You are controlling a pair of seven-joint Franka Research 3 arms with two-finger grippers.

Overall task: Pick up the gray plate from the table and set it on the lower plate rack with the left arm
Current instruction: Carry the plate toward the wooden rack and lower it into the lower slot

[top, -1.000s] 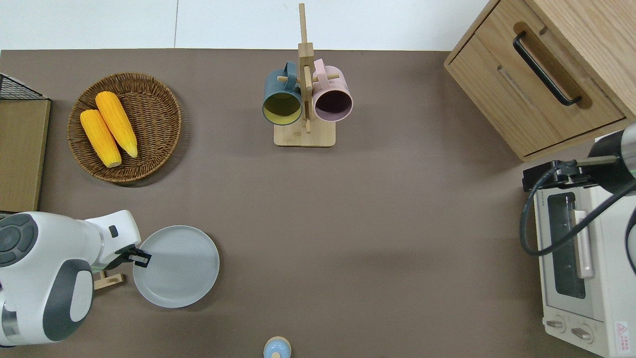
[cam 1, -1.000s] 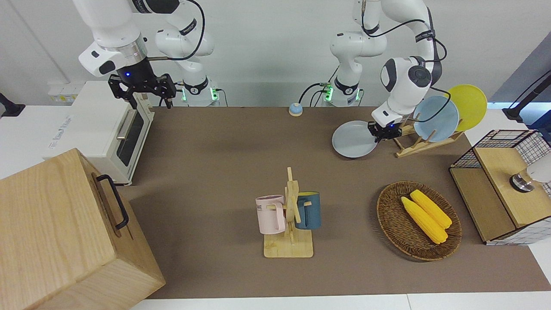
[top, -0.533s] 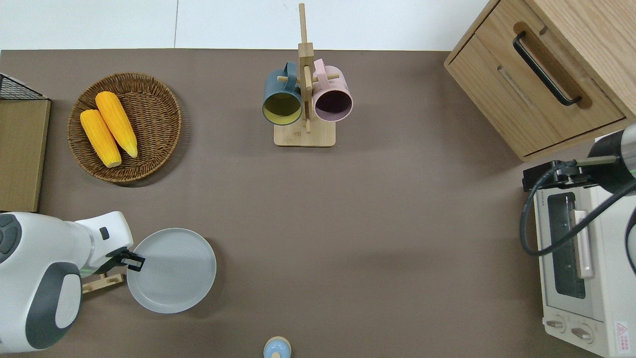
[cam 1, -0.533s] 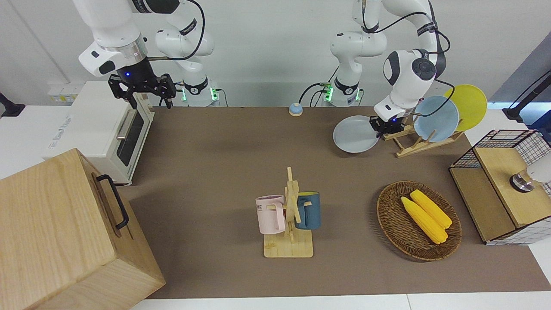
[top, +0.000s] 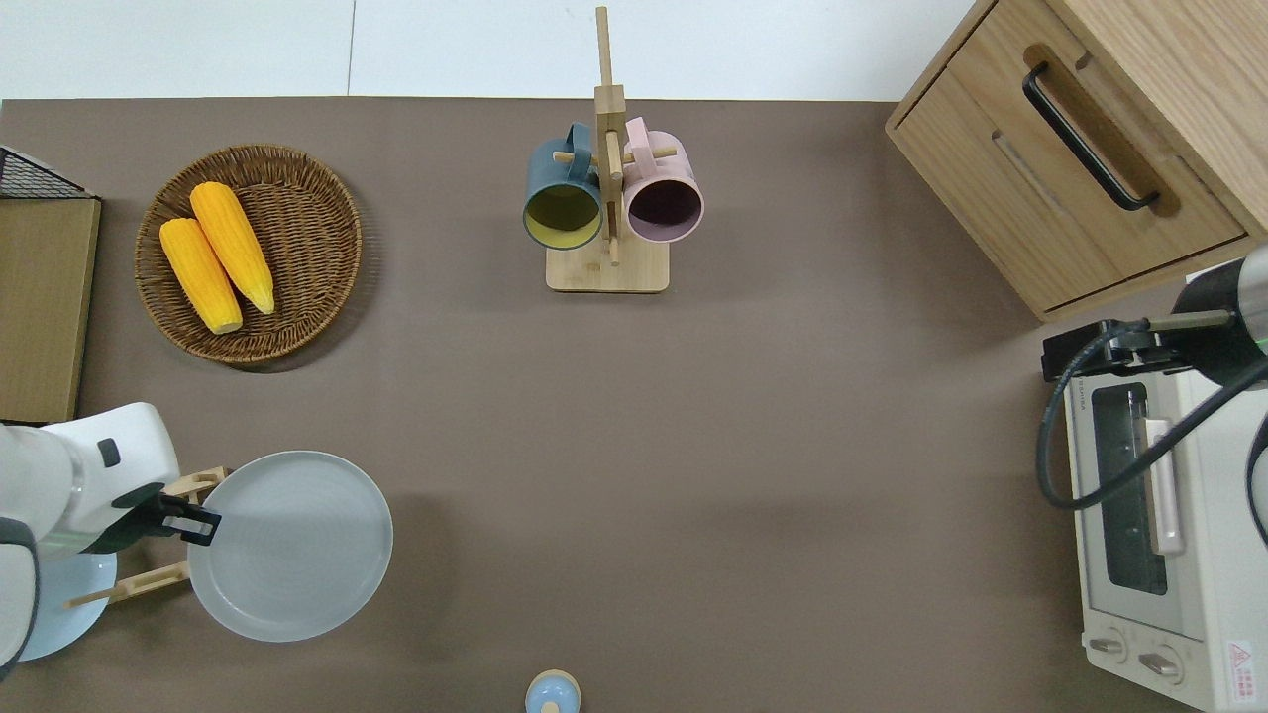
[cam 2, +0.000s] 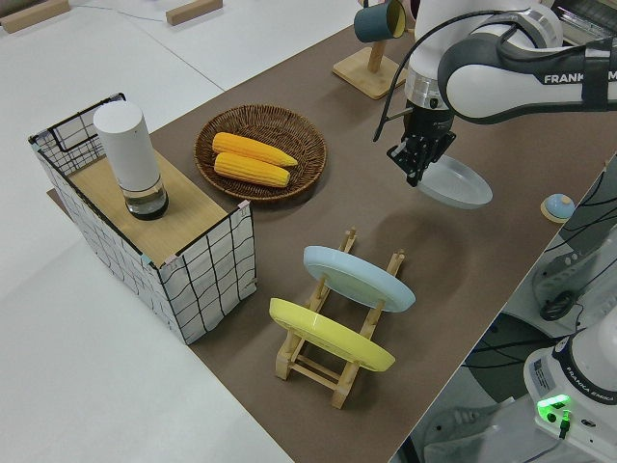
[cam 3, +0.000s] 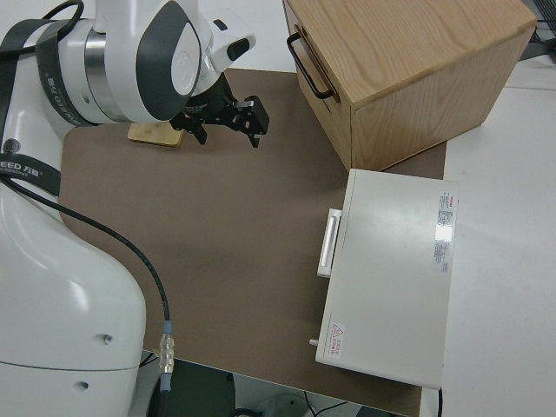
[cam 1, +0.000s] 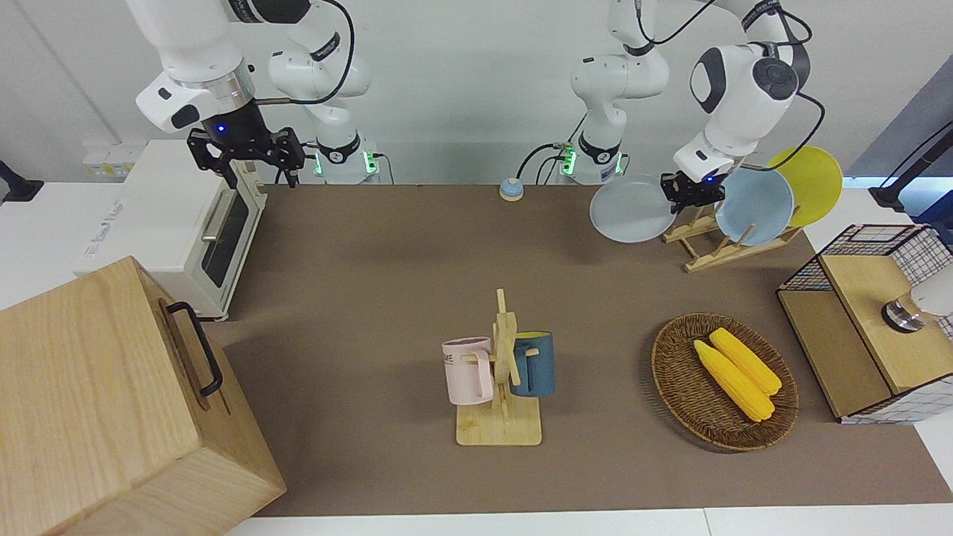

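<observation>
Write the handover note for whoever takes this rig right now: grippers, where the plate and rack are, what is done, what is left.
Left gripper: shut on the rim of the gray plate, holding it in the air, roughly level, partly over the end of the lower plate rack nearer the table's middle.
Right arm: parked, right gripper open and empty.
Rack: holds a light-blue plate and a yellow plate leaning in its slots.
Done: gray plate picked off the table.
Left: tilt it to match the slots, set it in a free one, probably next to the light-blue plate, release and withdraw.
</observation>
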